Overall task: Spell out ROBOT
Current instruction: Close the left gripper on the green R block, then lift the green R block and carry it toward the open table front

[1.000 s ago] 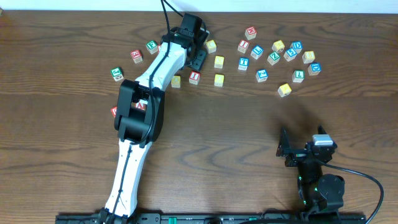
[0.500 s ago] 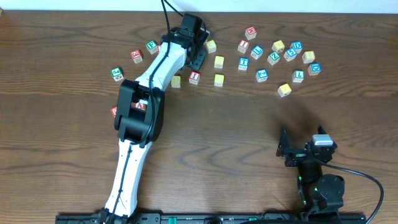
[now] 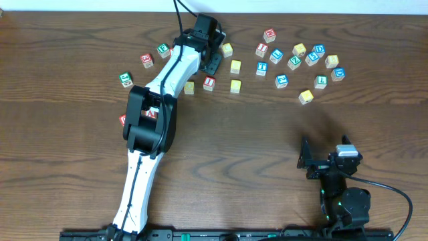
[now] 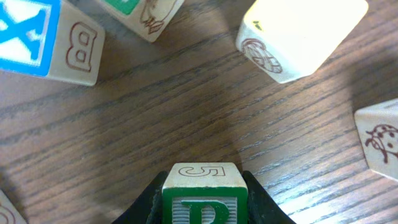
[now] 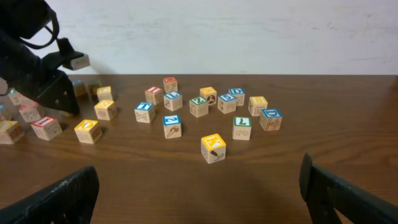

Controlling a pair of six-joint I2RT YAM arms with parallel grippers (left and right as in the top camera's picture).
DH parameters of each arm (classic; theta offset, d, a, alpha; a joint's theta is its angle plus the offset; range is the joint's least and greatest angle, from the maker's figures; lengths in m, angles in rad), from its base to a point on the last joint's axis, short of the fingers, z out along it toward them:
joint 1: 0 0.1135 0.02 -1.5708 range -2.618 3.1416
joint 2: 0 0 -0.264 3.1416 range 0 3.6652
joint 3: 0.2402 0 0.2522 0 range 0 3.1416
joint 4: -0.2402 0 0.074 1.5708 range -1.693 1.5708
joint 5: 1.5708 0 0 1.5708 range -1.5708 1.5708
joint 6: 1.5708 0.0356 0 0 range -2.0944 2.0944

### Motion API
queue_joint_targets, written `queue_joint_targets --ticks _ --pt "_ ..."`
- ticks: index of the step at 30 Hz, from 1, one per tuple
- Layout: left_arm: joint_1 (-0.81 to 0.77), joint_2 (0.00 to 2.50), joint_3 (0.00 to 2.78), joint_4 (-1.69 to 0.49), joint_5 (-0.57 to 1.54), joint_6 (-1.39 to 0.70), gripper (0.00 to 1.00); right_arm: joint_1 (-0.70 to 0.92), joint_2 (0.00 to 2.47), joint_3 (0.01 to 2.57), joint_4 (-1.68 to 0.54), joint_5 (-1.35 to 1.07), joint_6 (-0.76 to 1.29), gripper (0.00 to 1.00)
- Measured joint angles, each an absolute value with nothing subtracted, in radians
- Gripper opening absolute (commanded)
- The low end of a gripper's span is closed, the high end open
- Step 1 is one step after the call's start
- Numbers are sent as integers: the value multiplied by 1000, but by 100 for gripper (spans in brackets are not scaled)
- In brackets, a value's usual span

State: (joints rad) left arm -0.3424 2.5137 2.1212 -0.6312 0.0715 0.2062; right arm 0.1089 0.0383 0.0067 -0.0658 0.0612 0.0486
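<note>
Left hand (image 4: 204, 208) clamped on green-lettered cube (image 4: 204, 180); right hand (image 5: 199, 199) parked, spread wide apart. Lift straight up, clear of yellow-faced cube (image 4: 301, 34), keeping letter face upward.

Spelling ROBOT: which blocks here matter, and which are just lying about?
For the job: green-lettered wooden cube in the left gripper; yellow-faced wooden cube ahead of it.
Lying about: red-lettered wooden I cube; blue-lettered wooden X cube.

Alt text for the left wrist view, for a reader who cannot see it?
A green-lettered cube, a 5 carved on one face, sits gripped in the left gripper at bottom centre. On the wooden table beyond lie a blue X cube, a yellow-faced cube and a ladybird cube.
</note>
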Motion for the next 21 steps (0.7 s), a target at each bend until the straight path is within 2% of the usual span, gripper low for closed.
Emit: queue_joint_targets --ticks 21 --pt "-342 2513 2121 -631 72 207 24 109 38 7 -66 61 49 99"
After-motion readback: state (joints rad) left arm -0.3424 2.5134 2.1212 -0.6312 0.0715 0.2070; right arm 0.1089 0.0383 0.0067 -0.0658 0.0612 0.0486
